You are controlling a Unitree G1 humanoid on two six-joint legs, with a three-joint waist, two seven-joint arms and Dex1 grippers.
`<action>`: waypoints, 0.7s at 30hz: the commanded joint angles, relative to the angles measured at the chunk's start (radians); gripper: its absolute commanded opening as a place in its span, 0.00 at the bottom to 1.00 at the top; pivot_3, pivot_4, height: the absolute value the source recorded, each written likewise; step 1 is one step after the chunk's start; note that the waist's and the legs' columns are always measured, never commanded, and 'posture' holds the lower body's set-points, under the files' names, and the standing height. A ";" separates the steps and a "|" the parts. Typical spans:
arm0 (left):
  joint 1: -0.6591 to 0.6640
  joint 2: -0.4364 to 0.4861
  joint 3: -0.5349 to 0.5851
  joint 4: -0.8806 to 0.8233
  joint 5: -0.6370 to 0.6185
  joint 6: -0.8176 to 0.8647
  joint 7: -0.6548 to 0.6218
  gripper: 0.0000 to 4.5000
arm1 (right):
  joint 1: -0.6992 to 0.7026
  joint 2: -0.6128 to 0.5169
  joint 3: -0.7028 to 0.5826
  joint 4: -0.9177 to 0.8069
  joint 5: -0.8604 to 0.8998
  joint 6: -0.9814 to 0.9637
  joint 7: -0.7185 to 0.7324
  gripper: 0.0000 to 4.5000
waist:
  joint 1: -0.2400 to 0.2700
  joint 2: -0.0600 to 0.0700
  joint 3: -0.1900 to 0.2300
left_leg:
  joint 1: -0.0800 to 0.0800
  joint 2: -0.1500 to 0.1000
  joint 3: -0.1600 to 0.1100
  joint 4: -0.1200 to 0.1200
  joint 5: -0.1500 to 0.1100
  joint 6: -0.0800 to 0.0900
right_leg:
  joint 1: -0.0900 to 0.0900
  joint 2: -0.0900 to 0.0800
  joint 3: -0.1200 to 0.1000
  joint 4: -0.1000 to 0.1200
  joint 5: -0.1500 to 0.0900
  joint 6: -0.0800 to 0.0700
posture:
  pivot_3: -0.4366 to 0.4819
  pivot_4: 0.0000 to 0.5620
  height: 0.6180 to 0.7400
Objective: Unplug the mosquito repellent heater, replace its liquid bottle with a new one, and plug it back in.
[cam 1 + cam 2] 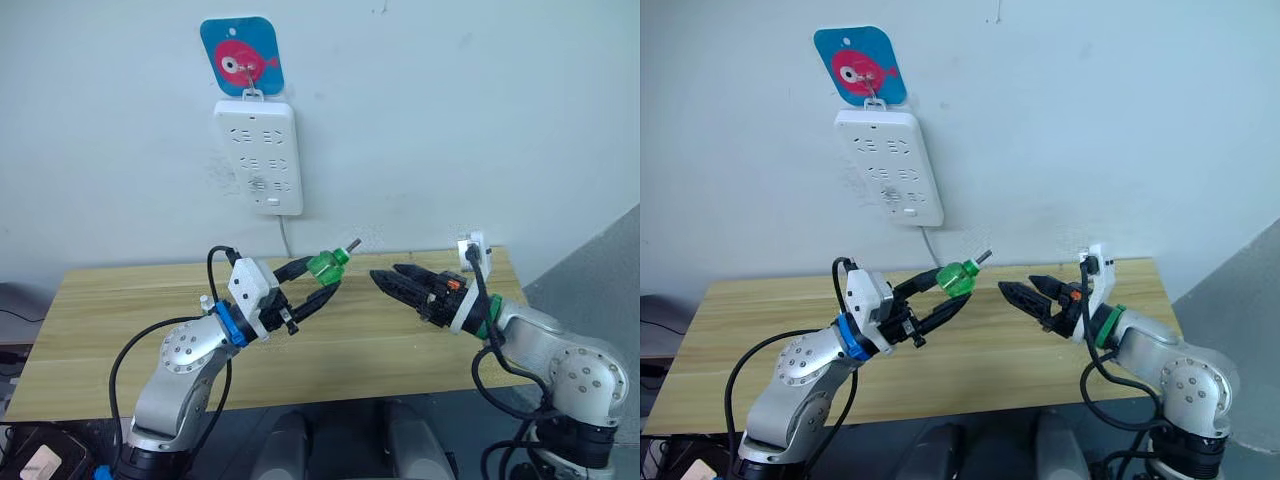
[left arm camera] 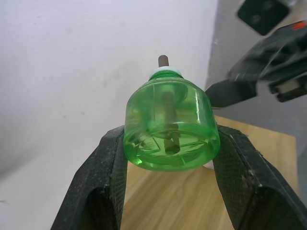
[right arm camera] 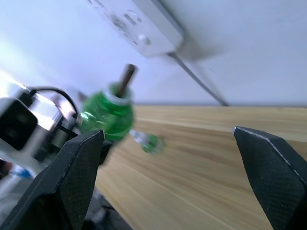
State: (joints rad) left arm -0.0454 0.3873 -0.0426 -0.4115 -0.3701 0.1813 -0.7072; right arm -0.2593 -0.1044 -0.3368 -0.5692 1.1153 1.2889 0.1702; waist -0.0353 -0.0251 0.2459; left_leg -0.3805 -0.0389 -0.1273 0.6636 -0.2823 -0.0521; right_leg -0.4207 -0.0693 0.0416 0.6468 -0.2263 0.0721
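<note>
Head views: the left gripper is raised above the wooden desk, clamped on a green liquid bottle whose wick points up toward the right gripper. That one hovers just across a small gap, its fingers parted and holding nothing. Behind both, the white power strip hangs on the wall under a blue fish hook plate, with nothing plugged into it. I cannot make out the mosquito repellent heater anywhere.

Left wrist view: the bottle sits squeezed between both pads by its base, wick forward, the other gripper's tip just ahead.

Right wrist view: fingers wide apart, the bottle beyond them, and a second small green bottle lying on the desk past it.

Risk, as I judge it: the hold is on a smooth rounded base, so a bump during a hand-over could twist the bottle loose or bend the wick
</note>
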 commanded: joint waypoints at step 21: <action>-0.017 -0.011 -0.041 -0.056 0.010 -0.019 0.065 0.49 | -0.114 0.090 0.190 0.131 0.140 -0.175 -0.173 0.79 | -0.009 0.003 -0.002 | 0.000 0.000 -0.001 -0.001 0.000 0.000 | -0.001 0.000 0.000 0.000 0.000 0.000 | 0.46 0.36 1.00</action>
State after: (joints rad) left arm -0.0522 0.3796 -0.0782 -0.4232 -0.3651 0.1863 -0.6439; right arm -0.3718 -0.0134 -0.1596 -0.4193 1.2186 1.1315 -0.0027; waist -0.0441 -0.0223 0.2438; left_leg -0.3808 -0.0392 -0.1279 0.6628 -0.2822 -0.0520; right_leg -0.4214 -0.0691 0.0412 0.6472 -0.2262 0.0718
